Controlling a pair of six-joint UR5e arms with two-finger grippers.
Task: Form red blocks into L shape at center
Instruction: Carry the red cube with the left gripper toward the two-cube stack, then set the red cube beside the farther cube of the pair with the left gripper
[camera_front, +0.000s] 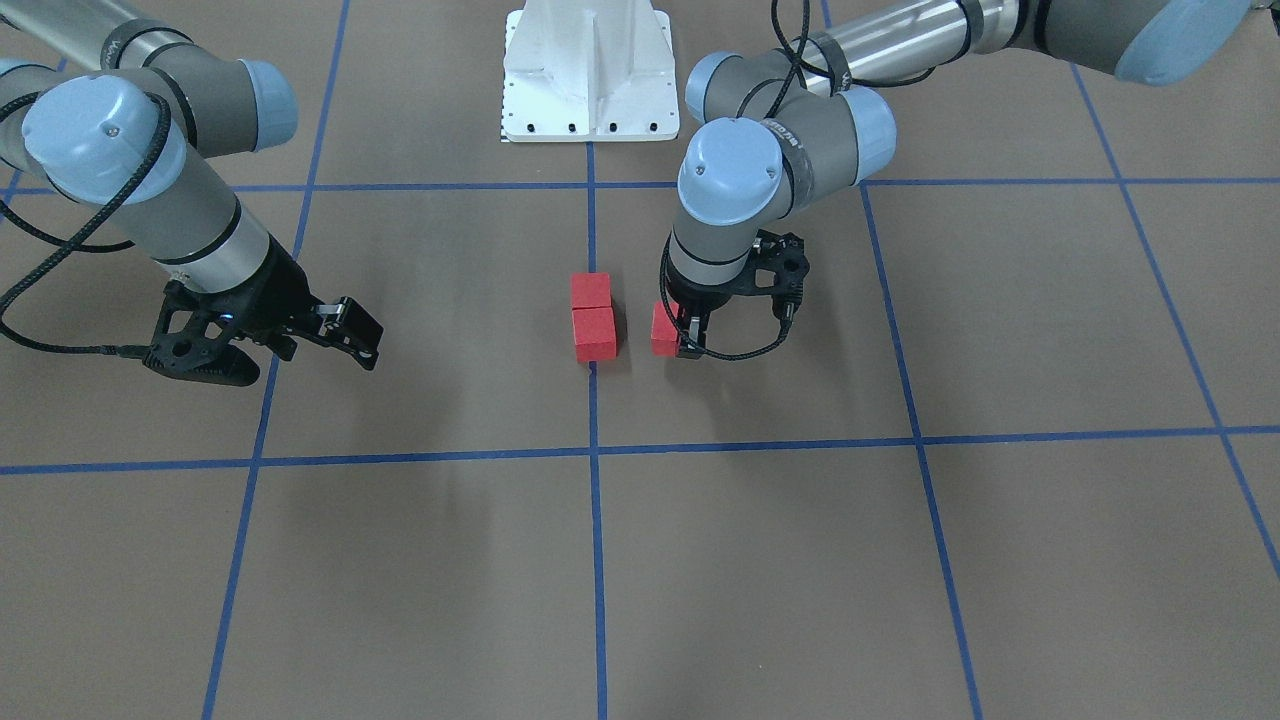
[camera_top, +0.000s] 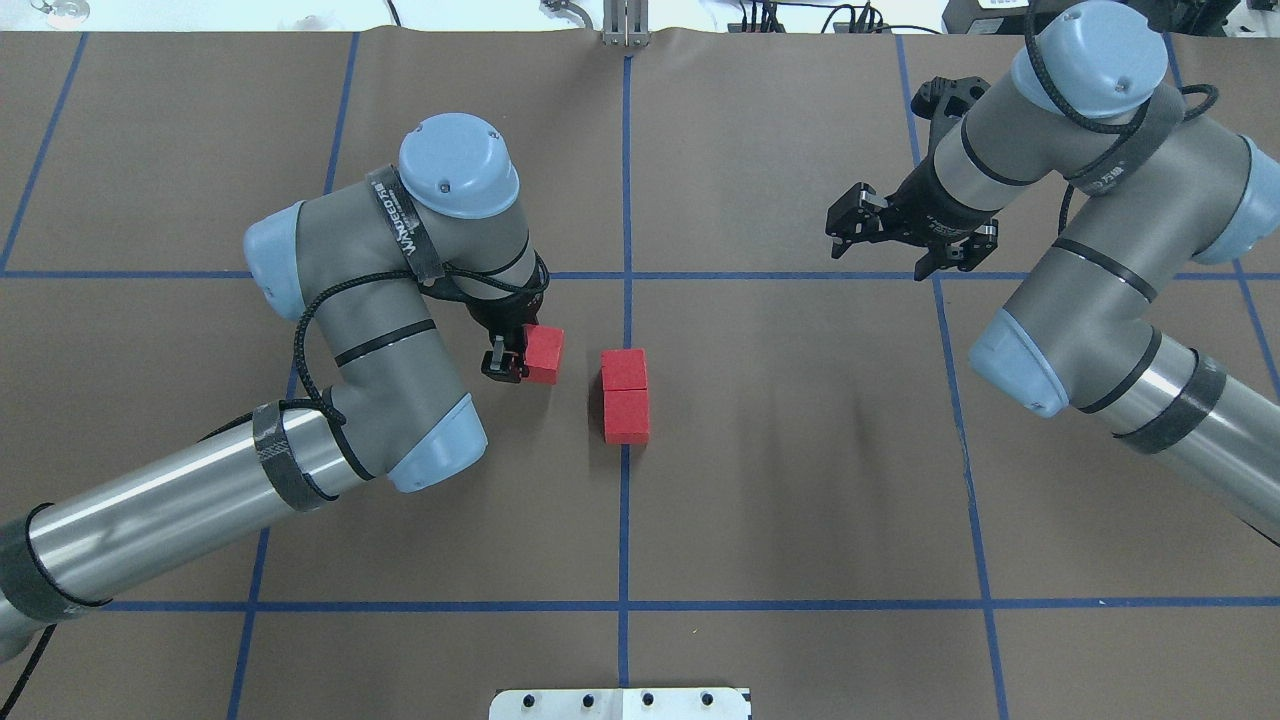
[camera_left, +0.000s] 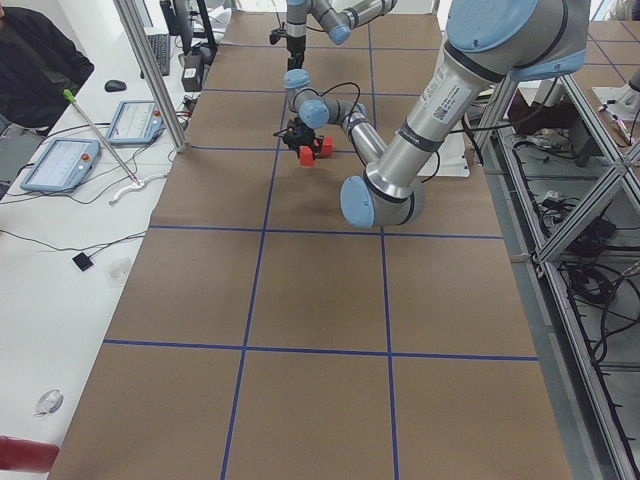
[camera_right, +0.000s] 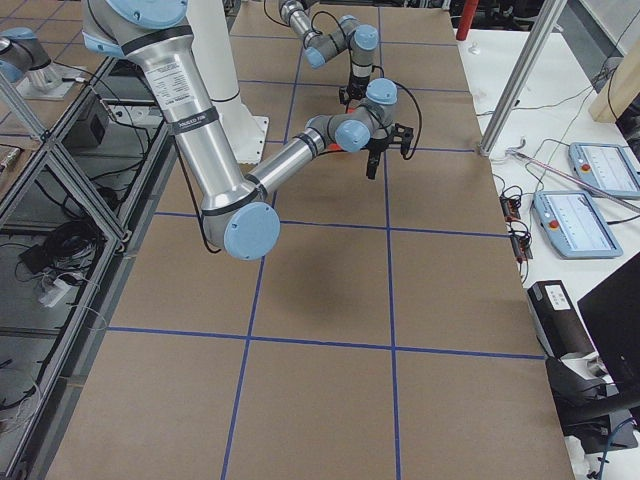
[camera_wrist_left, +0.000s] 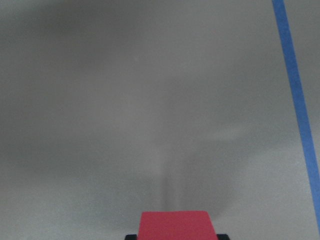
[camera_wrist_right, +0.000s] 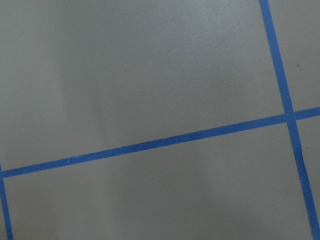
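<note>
Red – three matte cubes, the task's stock; two red cubes (camera_top: 626, 393) sit touching in a short row on the blue tape line (camera_top: 626, 180) at the center (camera_top: 700, 400); the third red cube (camera_top: 545, 352) is clamped in the left gripper (camera_top: 520, 358), near the pair on the robot's left and roughly level with the cube farther from the robot. Step in hand, by judgement: carrying the last cube in to make the foot of the L. The next move calls for closing the gap sideways until the faces meet flush against that end cube, without nudging the pair off the line, then letting go. Right gripper (camera_top: 895, 240): fingers apart, holding nothing, well apart from the blocks. Views compared: the overhead and front views show the gap between held cube and pair; the left wrist view shows only the cube's top between two dark fingertips – no pair; the right wrist view shows bare brown surface and tape; whether the held cube touches the surface, no view settles.
</note>
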